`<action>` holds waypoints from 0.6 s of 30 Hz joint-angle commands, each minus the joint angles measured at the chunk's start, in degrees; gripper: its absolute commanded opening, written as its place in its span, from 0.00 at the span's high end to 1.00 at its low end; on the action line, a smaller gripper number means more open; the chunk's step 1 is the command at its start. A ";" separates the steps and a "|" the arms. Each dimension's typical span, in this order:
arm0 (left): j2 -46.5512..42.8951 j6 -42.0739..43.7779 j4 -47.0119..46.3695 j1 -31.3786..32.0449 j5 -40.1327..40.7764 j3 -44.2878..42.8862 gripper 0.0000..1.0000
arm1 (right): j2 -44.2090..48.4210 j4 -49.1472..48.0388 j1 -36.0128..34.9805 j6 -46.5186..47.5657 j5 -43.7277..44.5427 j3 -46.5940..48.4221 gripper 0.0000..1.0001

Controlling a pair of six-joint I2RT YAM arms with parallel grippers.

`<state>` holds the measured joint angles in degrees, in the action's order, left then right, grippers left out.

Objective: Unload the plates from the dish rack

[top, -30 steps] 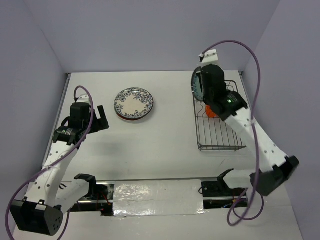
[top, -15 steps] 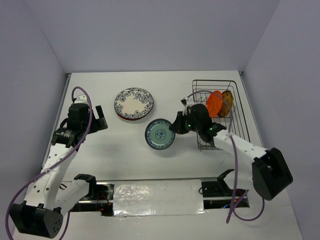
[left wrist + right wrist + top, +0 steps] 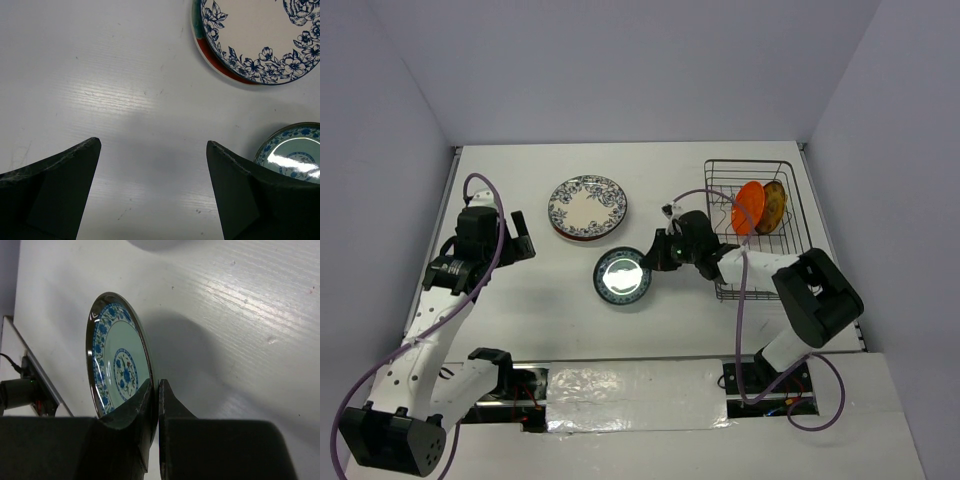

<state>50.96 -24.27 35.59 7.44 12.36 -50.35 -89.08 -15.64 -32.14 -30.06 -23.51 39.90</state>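
Mostly hidden beneath the floral plate (image 3: 260,35), a red-and-teal plate (image 3: 210,50) shows only its edge. Nearby, the right gripper (image 3: 155,386) pinches the small plate (image 3: 117,365) by its rim, and the left gripper (image 3: 152,145) is spread apart.

white-shelled arms (image 3: 428,325), black joints, dark fingers (image 3: 50,195), looping purple cables (image 3: 738,320)

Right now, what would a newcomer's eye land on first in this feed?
The right gripper pinches the small teal plate by its rim, mid-table. Behind it to the left lies the white floral plate. At the right, an orange plate stands upright in the dish rack.
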 commanded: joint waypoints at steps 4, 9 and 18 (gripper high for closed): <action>0.10 -0.25 -0.88 0.20 0.30 -1.51 0.00 | -1.80 0.08 -1.26 2.02 3.73 4.57 0.85; 0.10 -0.07 -1.05 0.20 0.03 -1.51 0.01 | -0.93 3.24 -2.05 3.34 6.10 5.10 0.50; 0.11 -0.16 -0.88 0.12 0.21 -1.51 0.00 | 14.17 18.78 -2.75 10.02 21.81 9.84 0.00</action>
<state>51.18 -24.25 35.59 7.44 12.32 -50.35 -84.27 -2.83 -34.48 -24.21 -11.22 44.69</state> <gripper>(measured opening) 0.995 0.996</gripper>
